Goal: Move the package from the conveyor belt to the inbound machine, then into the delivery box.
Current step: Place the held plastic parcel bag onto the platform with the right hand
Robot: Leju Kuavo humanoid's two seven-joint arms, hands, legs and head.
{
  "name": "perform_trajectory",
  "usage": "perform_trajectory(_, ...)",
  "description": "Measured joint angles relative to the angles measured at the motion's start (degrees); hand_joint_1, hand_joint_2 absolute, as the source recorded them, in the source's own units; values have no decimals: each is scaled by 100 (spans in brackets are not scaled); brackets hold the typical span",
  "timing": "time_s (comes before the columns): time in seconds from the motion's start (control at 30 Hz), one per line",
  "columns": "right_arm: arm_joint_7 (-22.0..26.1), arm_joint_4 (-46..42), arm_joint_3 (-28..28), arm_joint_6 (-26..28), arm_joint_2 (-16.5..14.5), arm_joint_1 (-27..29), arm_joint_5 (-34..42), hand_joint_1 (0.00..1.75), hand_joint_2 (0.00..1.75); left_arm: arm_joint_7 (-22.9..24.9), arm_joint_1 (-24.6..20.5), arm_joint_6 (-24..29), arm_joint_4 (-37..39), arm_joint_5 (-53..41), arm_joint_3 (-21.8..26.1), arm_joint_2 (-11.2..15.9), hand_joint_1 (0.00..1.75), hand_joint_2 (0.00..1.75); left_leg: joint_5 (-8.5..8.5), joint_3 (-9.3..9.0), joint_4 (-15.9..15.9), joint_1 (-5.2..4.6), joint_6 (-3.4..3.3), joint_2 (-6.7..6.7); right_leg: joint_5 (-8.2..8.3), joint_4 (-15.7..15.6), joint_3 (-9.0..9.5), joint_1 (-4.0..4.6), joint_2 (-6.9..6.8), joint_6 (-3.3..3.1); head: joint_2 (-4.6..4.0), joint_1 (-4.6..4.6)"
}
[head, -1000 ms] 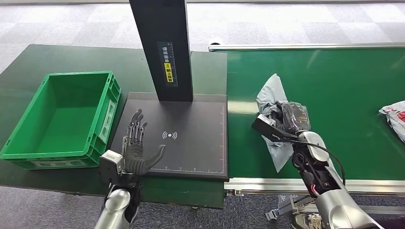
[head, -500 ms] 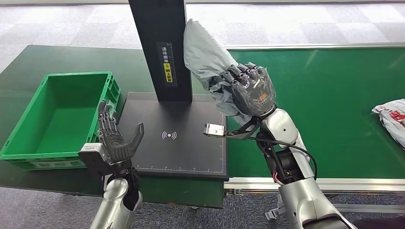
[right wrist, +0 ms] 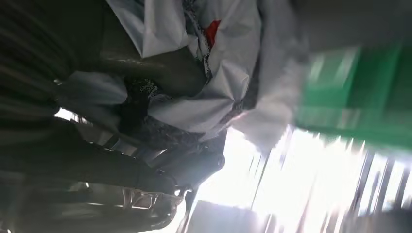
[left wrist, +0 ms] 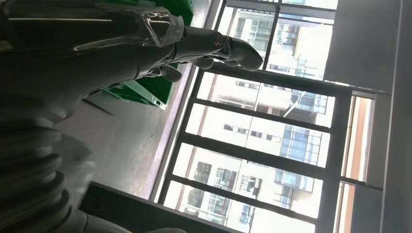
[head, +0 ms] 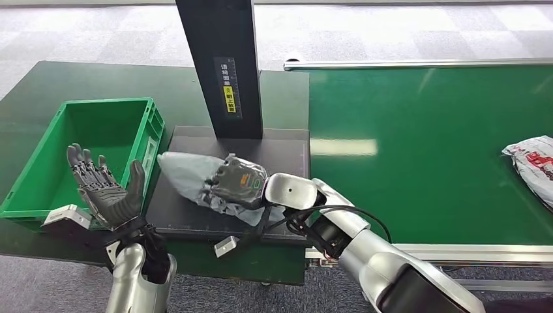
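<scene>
A grey plastic-wrapped package (head: 186, 175) lies across the black scanning plate of the inbound machine (head: 287, 153). My right hand (head: 238, 184) grips it from above, knuckles up. The right wrist view has the crumpled white-grey wrap (right wrist: 228, 73) pressed close against the hand. Over the near right corner of the green delivery box (head: 85, 156), my left hand (head: 104, 189) is raised, palm up and fingers spread, holding nothing. In the left wrist view its fingers (left wrist: 214, 43) stand apart against windows.
The machine's black post (head: 222, 65) rises behind the plate. The green conveyor belt (head: 424, 143) runs to the right, with another white-and-red package (head: 531, 160) at its right edge. A dark green table (head: 39, 85) carries the box.
My right arm has swung left, bringing the package from the conveyor side onto the scanning plate. My left hand has moved left, from the plate's edge to the box corner.
</scene>
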State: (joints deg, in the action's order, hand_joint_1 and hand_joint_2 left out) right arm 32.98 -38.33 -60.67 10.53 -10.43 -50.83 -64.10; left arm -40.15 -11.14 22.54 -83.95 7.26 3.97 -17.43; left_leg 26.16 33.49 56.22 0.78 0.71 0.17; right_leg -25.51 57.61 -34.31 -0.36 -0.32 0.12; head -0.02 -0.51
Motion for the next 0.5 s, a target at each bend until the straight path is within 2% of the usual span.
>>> perform_trajectory(0.1, -134, 413, -537, -1166, -90, 5, 291, 175, 175, 0, 77, 3, -119, 11, 109, -23, 0, 175, 0, 0, 1, -4, 0, -1, 1, -1, 3, -4, -1, 1, 0, -1)
perform_trajectory(0.17, -234, 612, -783, -1702, -132, -4, 436, 175, 175, 0, 110, 24, -147, 10, 139, -29, 0, 175, 0, -2, 1, -7, -1, -1, 1, -3, 5, -7, -1, 2, 0, -2)
perform_trajectory(0.23, -336, 730, -962, -2019, -161, -39, 587, 175, 175, 0, 133, 54, -155, 10, 163, -35, 0, 175, 0, -9, 2, -9, -1, 0, 1, -4, 9, -9, 0, 2, 0, -1)
perform_trajectory(0.3, -427, 779, -1058, -2097, -167, -76, 763, 175, 175, 0, 148, 73, -154, 6, 177, -41, 0, 175, 1, -18, 2, -10, -2, -1, 1, -5, 16, -10, 0, 2, 0, -1)
perform_trajectory(0.33, -458, 788, -1082, -2050, -162, -85, 872, 153, 175, 0, 154, 76, -154, 3, 179, -43, 0, 175, 1, -21, 2, -9, -2, 0, 1, -6, 18, -10, -1, 2, 0, -1)
perform_trajectory(0.37, -470, 790, -1093, -1970, -149, -89, 997, 121, 175, 0, 162, 77, -153, 1, 177, -43, 0, 175, 0, -22, 2, -9, -2, 0, 2, -6, 20, -10, -1, 2, 0, -1)
perform_trajectory(0.4, -461, 790, -1092, -1867, -126, -91, 1141, 86, 175, 0, 169, 74, -153, -1, 174, -43, 0, 175, 0, -23, 2, -9, -2, 0, 2, -6, 20, -9, -1, 2, 0, -1)
perform_trajectory(0.43, -440, 790, -1075, -1761, -96, -91, 1304, 42, 175, 0, 176, 68, -153, -1, 170, -43, 0, 175, 0, -24, 2, -9, -2, 0, 3, -6, 21, -9, 0, 2, 0, -1)
perform_trajectory(0.47, -411, 790, -1039, -1669, -60, -92, 1482, 21, 175, 0, 183, 59, -153, -1, 165, -43, 0, 175, -1, -24, 2, -9, -3, 0, 4, -6, 21, -9, 1, 2, 0, -1)
perform_trajectory(0.5, -369, 790, -977, -1594, -19, -92, 1690, 8, 175, 0, 191, 47, -153, 0, 160, -43, 0, 175, -1, -25, 2, -9, -3, 0, 6, -6, 21, -9, 1, 2, 0, -1)
